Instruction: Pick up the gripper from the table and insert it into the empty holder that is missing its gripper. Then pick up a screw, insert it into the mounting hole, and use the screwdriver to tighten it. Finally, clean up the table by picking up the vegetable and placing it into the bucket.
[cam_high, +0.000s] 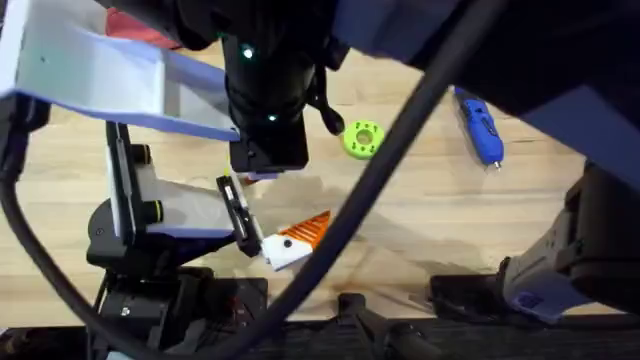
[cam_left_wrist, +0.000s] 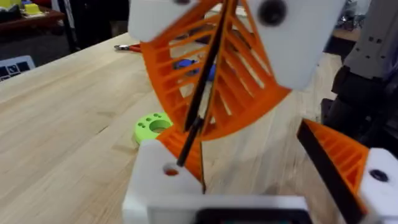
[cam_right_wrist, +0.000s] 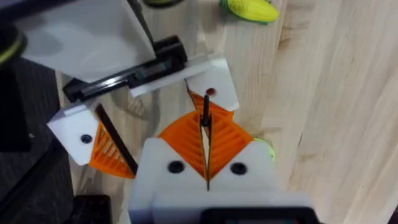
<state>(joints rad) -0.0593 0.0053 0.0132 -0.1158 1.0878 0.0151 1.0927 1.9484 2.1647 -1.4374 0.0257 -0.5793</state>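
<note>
A: Right hand (cam_right_wrist: 205, 127): orange pads pressed together, clamped on a thin dark pin (cam_right_wrist: 205, 111), probably the screw. It is held upright at the tips, likely so its end can be aimed at a mounting hole.

B: Left hand (cam_high: 275, 232)?

A: Fingers apart, nothing between them, low over the counter (cam_high: 420, 210), just under the right hand's tips. I can't tell which mount is the target.

B: Tools?

A: Screwdriver (cam_high: 480, 125) lies on the counter well apart, beyond the green disc (cam_high: 362, 138). Vegetable (cam_right_wrist: 252, 9) is on the counter, not binned.
</note>
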